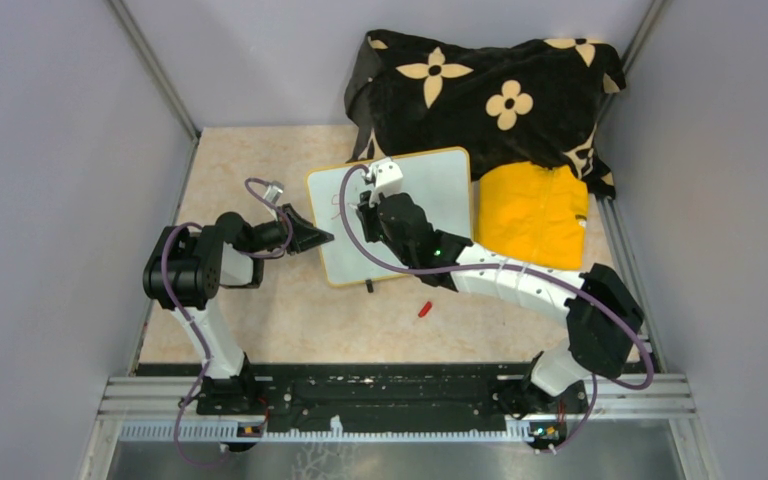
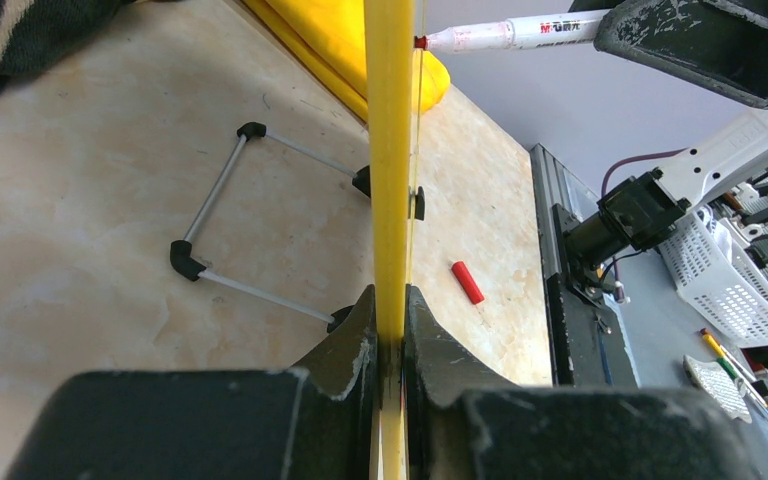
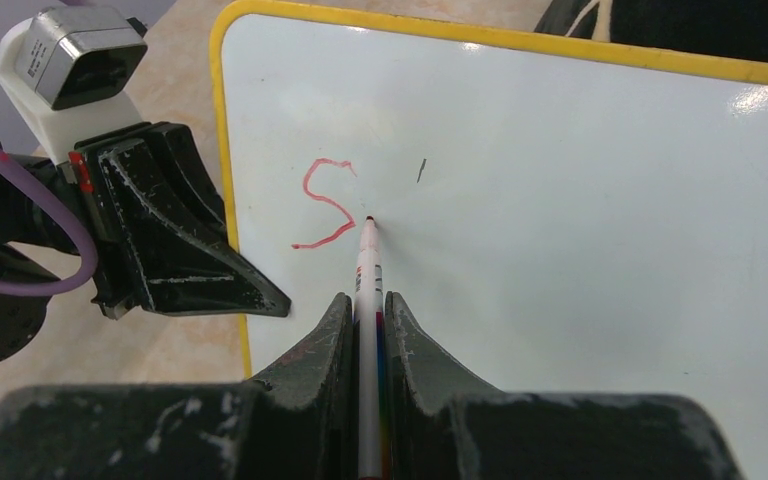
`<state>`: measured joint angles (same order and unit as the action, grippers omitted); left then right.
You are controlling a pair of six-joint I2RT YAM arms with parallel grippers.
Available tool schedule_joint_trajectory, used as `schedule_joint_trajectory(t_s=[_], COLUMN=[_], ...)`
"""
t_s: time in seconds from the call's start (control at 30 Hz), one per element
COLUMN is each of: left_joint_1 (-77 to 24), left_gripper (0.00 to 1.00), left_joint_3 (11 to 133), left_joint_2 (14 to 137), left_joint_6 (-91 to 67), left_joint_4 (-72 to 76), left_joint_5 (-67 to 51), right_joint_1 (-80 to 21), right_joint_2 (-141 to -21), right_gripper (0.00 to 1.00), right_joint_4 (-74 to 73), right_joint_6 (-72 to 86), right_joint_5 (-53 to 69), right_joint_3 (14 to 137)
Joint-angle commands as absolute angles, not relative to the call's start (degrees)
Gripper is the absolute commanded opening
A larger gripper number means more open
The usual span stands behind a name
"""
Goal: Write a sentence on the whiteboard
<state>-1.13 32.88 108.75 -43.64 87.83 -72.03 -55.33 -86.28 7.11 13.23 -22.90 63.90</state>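
The whiteboard [image 1: 438, 195] leans on its wire stand [image 2: 250, 210] at mid-table, its white face [image 3: 580, 230] towards me. My left gripper [image 1: 320, 238] is shut on the board's left yellow frame edge [image 2: 390, 150], jaws pinching it [image 2: 390, 320]; it also shows in the right wrist view [image 3: 180, 240]. My right gripper [image 1: 368, 207] is shut on the red-and-white marker pen [image 3: 367, 270], jaws tight around its barrel [image 3: 367, 310]. The pen tip touches the board just right of a single red "S" [image 3: 322, 205], all that shows of the sentence. The pen also shows in the left wrist view [image 2: 510, 35].
A red pen cap [image 1: 425, 309] lies on the table in front of the board, also in the left wrist view [image 2: 467, 282]. A black cloth with tan flowers [image 1: 480, 90] and a yellow cloth [image 1: 535, 215] lie behind and right. Grey walls enclose the sides.
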Motion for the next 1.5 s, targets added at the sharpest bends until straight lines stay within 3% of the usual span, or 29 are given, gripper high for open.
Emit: schedule_joint_trajectory(t_s=[0.0,0.63,1.47], left_joint_1=[-1.30,-1.24,-1.28], left_gripper=[0.00,0.00,0.00], left_joint_3=[33.41,33.46,33.49], left_joint_2=[109.25,109.15,109.34], left_joint_6=[-40.38,-40.26,-40.17], left_joint_4=[87.10,86.82,86.76], left_joint_5=[-72.16,-72.16,-72.24], right_joint_1=[-55.24,-55.28,-53.28], right_joint_2=[-86.08,-84.37,-86.38], right_gripper=[0.00,0.00,0.00], right_joint_4=[7.71,6.64,6.63], right_joint_6=[13.73,15.56,14.63], right_joint_5=[-24.78,-23.24,-24.85], right_joint_3=[65.54,61.63,67.42])
